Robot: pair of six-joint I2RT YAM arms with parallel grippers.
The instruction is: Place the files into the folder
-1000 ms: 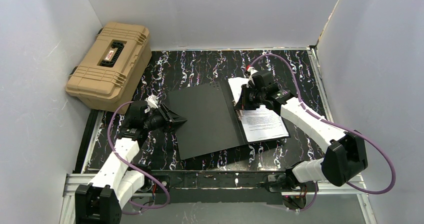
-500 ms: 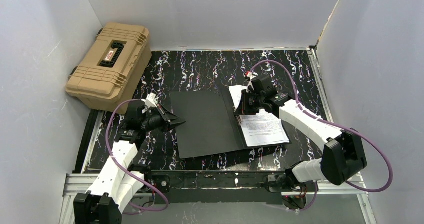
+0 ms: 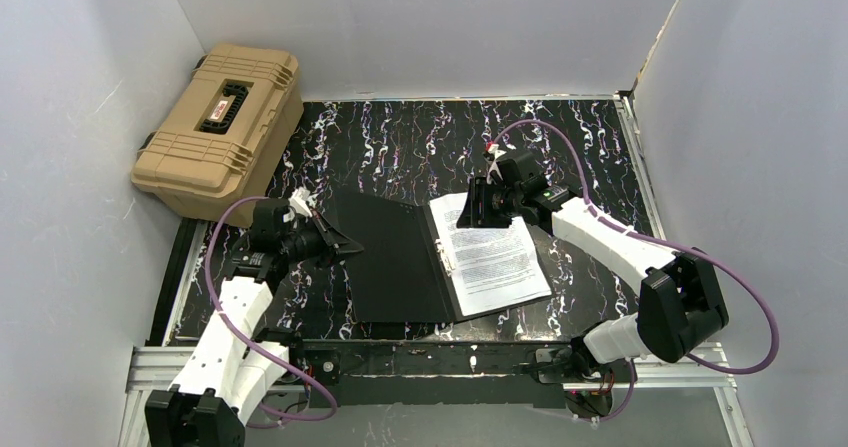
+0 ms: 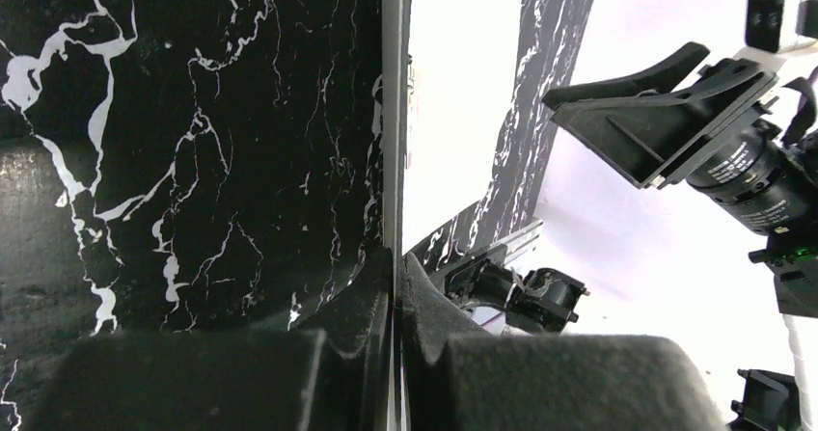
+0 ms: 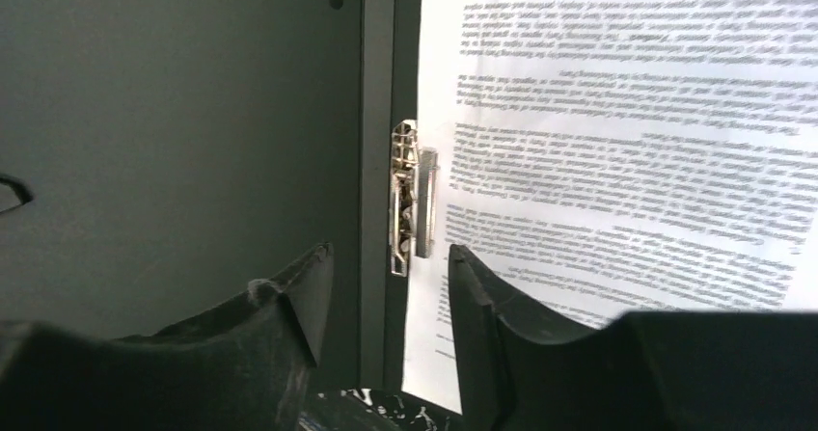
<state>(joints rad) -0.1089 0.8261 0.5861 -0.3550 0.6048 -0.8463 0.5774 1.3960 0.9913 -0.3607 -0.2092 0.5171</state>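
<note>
Nearest me, the left gripper (image 3: 345, 247) has its fingers pressed together on the left edge of the flat rectangular folder with a black inside (image 3: 395, 257). In the left wrist view the cover's edge runs as a thin pale line straight into the pinch. That cover looks tilted up at the held edge; I cannot tell whether it is clear of the table.

The folder lies open on the black, white-veined tabletop (image 3: 420, 132). The thin white paper sheets, densely printed with small black text (image 3: 492, 262), lie flat on its right half. Their left edge lies just beside the small metal spring clip (image 5: 410, 200) at the spine.

Farther out, the right gripper (image 3: 470, 212) hangs over the top of the spine. Its fingers are spread and hold nothing. From its wrist view, one fingertip is over the black left cover and the other over the sheets, with the clip showing in the gap.

At the far left, well apart from the folder, sits a tan ribbed hard plastic case with a black handle (image 3: 222, 127), against the pale wall.
</note>
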